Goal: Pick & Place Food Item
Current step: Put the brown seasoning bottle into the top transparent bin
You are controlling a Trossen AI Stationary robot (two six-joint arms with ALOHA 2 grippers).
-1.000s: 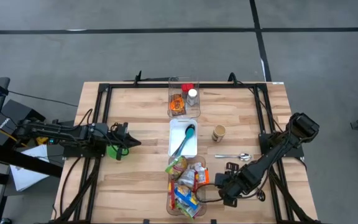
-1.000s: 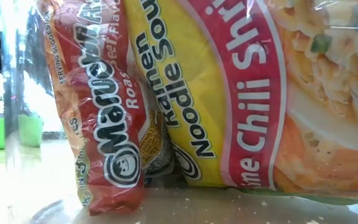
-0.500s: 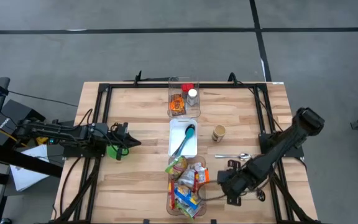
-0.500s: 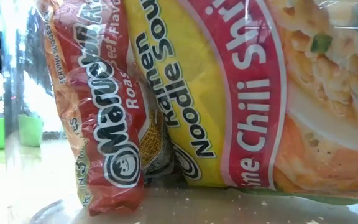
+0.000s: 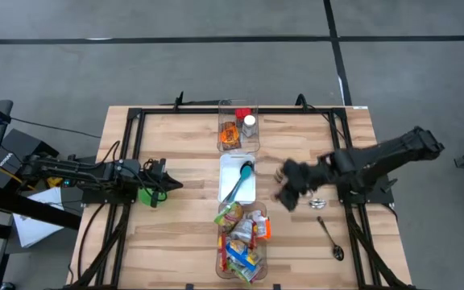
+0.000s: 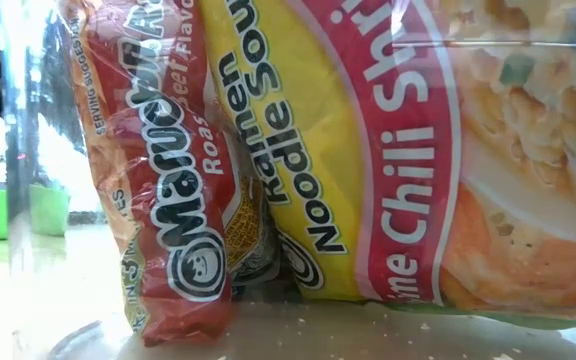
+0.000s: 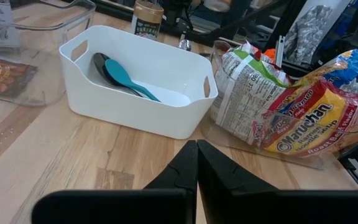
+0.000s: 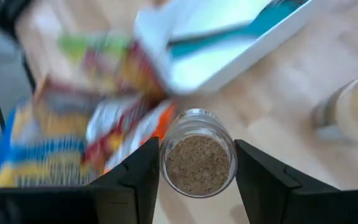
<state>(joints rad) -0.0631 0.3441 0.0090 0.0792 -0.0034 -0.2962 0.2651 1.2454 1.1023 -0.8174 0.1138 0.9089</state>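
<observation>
My right gripper (image 5: 287, 193) hangs over the table just right of the white tub (image 5: 225, 190) and holds a small glass jar of brown granules (image 8: 197, 163). A second jar with a tan top (image 8: 353, 115) stands on the table beside it and also shows in the left wrist view (image 7: 148, 12). The clear bin (image 5: 220, 259) near the front edge holds ramen and snack packs (image 7: 303, 112). My left gripper (image 5: 174, 185) is shut and empty at the table's left, level with the tub. My right gripper pinches the glass jar between its two fingers (image 8: 146, 171), one on each side of the round wall (image 8: 166, 163). The fingers point down at a slant, and the jar's round end faces the wrist camera. The jar is lifted clear of the table.
The white tub holds a teal spoon (image 5: 245, 169) and a dark one. A clear bin (image 5: 256, 129) at the far edge holds a packet and small jars. A metal spoon (image 5: 329, 238) lies slanted on the wood at the front right. Black frame rails run along both sides.
My right gripper has swung from beside the food bin near the front edge toward the far edge, to beside the white tub. The metal spoon slanted near the front right corner, which was partly hidden under my right arm, now shows in full.
</observation>
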